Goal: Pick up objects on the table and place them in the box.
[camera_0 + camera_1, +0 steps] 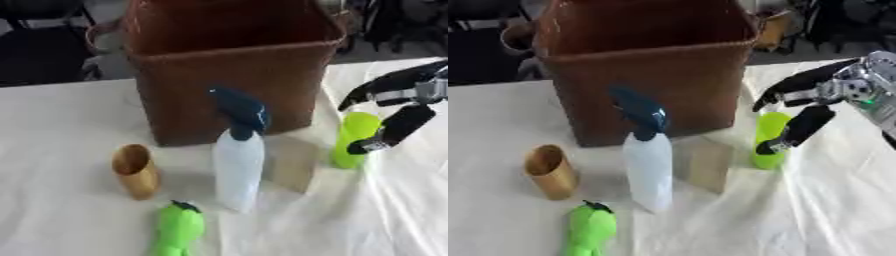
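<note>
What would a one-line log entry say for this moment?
right hand: open, fingers around green cup, not closed | left hand: out of view | basket: behind | spray bottle, tan cup: untouched

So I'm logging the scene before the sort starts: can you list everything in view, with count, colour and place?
Basket: one, brown wicker, far middle of the table.
Spray bottle: one, white with dark blue trigger head, upright before the basket.
Cup: one, tan, left of the spray bottle.
Green cup: one, lime green, right of the basket.
Green toy: one, lime green with dark tip, near edge.
Table: one, white cloth.
Right hand: one, black, open around the green cup.
</note>
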Available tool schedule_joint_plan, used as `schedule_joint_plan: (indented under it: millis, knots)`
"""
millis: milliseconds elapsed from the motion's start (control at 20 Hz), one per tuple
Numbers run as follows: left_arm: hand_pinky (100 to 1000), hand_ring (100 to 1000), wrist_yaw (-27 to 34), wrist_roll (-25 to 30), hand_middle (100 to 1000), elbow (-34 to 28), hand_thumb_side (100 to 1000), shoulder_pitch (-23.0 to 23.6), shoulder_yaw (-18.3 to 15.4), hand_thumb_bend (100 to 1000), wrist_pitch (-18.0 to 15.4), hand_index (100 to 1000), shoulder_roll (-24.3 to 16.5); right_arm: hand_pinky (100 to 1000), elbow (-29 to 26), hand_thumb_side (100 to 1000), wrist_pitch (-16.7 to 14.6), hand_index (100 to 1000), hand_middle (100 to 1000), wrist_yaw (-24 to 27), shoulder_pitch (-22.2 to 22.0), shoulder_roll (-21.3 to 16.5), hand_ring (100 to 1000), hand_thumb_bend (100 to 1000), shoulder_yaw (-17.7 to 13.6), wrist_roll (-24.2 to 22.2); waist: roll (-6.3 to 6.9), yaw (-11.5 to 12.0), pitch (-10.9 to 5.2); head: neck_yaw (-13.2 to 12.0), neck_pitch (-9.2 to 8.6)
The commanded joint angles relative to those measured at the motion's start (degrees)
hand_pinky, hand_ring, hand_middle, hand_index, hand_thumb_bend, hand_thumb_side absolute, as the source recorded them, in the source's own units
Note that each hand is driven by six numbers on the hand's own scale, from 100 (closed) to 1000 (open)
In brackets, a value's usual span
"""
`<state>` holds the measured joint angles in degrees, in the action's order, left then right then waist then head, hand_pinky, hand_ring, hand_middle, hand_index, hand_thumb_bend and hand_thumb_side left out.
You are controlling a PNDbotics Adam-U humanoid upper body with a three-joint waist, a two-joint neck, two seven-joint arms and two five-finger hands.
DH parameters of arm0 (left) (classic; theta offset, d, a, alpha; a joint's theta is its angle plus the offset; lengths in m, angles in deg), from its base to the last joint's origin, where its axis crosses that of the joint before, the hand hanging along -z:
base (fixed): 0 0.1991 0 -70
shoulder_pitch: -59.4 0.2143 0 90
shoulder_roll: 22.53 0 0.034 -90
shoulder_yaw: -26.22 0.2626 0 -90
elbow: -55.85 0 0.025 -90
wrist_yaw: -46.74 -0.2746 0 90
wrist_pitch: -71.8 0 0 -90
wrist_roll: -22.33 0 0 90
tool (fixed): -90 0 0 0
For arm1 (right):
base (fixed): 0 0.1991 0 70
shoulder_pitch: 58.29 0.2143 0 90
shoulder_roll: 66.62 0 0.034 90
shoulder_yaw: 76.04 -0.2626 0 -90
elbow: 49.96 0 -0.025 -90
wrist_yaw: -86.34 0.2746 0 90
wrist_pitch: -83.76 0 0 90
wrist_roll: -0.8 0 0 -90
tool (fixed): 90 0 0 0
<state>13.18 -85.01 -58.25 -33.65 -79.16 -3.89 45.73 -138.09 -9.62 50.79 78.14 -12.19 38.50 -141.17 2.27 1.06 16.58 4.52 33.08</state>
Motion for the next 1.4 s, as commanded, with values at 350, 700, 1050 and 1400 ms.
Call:
schedule_joint_plan:
  millis: [350, 700, 1050, 1400]
  knots:
    - [958, 903, 0.42, -0.29, 840, -0.49, 974, -0.63, -0.57, 100, -0.11, 831, -1.33, 892, 3.44, 740, -2.36, 1000, 941, -0.99, 1.53, -0.32, 944, 526, -0.22, 0.01, -0.04, 0.18, -0.61, 0.15, -1.11]
    - [957, 902, 0.71, -0.73, 839, -0.49, 973, -0.56, -0.6, 100, -0.03, 828, -1.13, 872, 5.04, 711, -1.71, 1000, 938, -0.66, 2.12, 0.35, 936, 513, -1.01, 0.01, 0.11, 0.37, -0.38, 0.19, -1.31]
    - [956, 901, 1.02, -0.84, 838, -0.49, 971, -0.66, -0.66, 100, -0.03, 823, -1.07, 826, 5.92, 677, -0.49, 1000, 933, -0.14, 2.13, 0.65, 919, 509, -0.84, 0.01, 0.14, 0.46, -0.18, 0.17, -1.24]
    - [953, 900, 1.31, -1.06, 838, -0.49, 963, -0.94, -0.78, 100, 0.03, 808, -1.17, 662, 2.69, 489, 0.75, 1000, 913, 4.39, -1.31, -1.96, 858, 484, -0.68, 0.01, -0.03, 0.66, -0.08, 0.13, -1.3]
